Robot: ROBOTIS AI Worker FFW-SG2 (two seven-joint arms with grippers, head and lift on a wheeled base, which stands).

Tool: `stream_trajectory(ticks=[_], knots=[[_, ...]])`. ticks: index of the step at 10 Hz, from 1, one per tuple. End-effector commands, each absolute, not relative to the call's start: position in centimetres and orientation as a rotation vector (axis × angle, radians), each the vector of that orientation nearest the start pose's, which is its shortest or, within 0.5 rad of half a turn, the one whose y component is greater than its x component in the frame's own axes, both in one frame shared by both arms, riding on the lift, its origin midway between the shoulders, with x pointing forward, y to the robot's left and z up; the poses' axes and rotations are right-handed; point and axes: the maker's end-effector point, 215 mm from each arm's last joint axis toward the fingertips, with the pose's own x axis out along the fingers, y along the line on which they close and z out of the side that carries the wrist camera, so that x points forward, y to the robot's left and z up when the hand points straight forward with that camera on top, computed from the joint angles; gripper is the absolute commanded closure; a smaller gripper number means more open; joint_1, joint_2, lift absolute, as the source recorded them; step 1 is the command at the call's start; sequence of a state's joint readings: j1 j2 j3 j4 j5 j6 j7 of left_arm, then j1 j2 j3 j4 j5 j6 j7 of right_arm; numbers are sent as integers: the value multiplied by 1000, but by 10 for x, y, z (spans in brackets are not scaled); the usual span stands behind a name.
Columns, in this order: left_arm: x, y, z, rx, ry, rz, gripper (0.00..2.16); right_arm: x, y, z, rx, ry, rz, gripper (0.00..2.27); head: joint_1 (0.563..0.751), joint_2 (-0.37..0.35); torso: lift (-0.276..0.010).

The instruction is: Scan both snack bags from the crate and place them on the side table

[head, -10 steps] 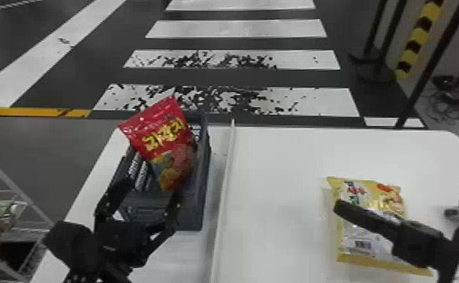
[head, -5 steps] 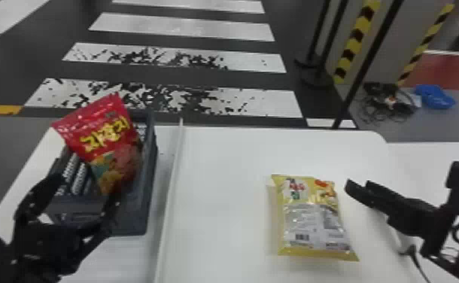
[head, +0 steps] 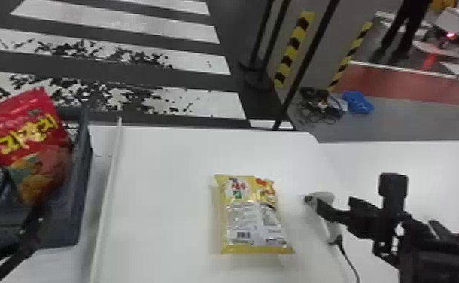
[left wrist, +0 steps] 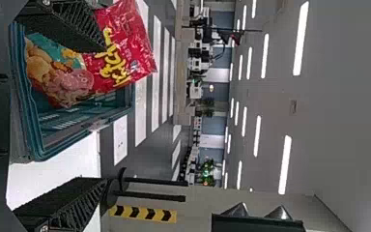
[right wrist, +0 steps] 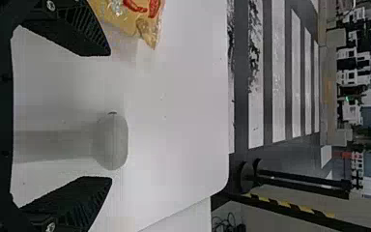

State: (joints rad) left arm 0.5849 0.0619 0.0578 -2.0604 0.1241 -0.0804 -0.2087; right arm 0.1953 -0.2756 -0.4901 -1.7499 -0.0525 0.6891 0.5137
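Observation:
A red snack bag [head: 33, 139] leans in the dark crate [head: 84, 180] at the left of the head view. Close in front of that bag is my left gripper [head: 29, 233]; in the left wrist view the gripper [left wrist: 104, 115] is open, one finger overlapping the red bag [left wrist: 121, 53]. The yellow snack bag [head: 251, 218] lies flat on the white table. To its right, my right gripper [head: 332, 205] is over the white scanner [head: 326, 195]. In the right wrist view the gripper [right wrist: 110, 116] stands open, with the scanner [right wrist: 112, 145] between and below its fingers.
A raised white strip [head: 108, 188] runs along the table between crate and yellow bag. The scanner's cable [head: 347, 259] trails toward the front. Another white surface [head: 428, 162] adjoins at the right. Dark posts [head: 307, 64] stand behind the table.
The head view has swung right, so crate and bags sit farther left in it. My right gripper has moved right, from over the yellow bag to the scanner. The red bag stays in the crate.

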Motion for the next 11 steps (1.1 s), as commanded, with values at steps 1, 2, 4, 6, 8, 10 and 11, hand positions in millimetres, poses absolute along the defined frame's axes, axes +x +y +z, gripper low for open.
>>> stream_trajectory(ticks=[1,2,4,6,8,10,11], knots=[[417,221,-346,-46,21,-183,36,444,-509,-476,17,639,-39,70,695,-331,-95],[417,222,-350,-45,28,-183,36,445,-520,-483,19,657,-49,73,695,-348,-95],[415,222,-356,-47,39,-180,36,448,-521,-500,43,691,-35,73,695,-350,-95],[415,222,-361,-49,48,-179,36,447,-516,-518,62,729,-18,90,695,-350,-95],[416,222,-363,-52,51,-177,36,448,-515,-526,60,750,-10,380,695,-350,-95],[417,223,-366,-53,55,-174,36,449,-519,-528,62,756,-18,1197,695,-350,-95],[417,223,-366,-53,55,-174,36,449,-521,-529,64,765,-25,1804,695,-350,-95]])
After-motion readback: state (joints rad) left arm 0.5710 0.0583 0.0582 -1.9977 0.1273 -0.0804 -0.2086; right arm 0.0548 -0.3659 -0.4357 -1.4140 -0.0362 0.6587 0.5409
